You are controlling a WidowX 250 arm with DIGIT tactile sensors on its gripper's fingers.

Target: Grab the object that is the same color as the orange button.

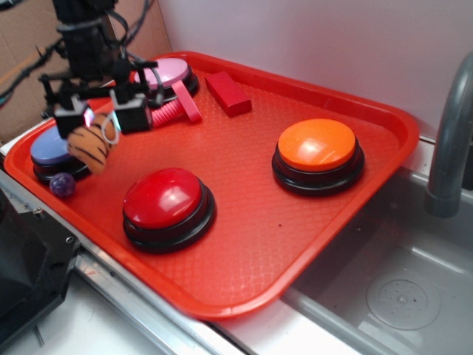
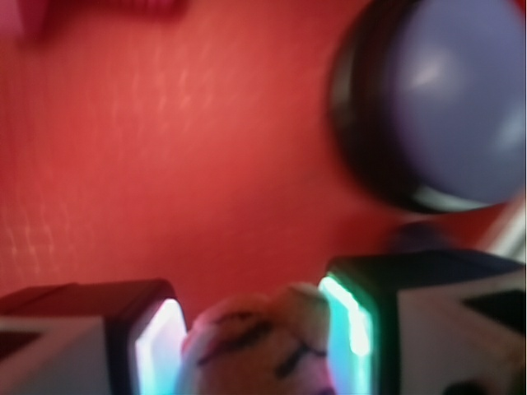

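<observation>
The pincer (image 1: 94,117) grips the tiger toy (image 1: 90,150) near the counter's left edge; it looks soft, light, squeezable mid-body.

**No readable text**

No words, labels, brand names or numbers can be read in either view. The button tops, the red tray (image 1: 384,118) and the other surfaces carry no legible markings, and the wrist view is too blurred to show any print.
</observation>
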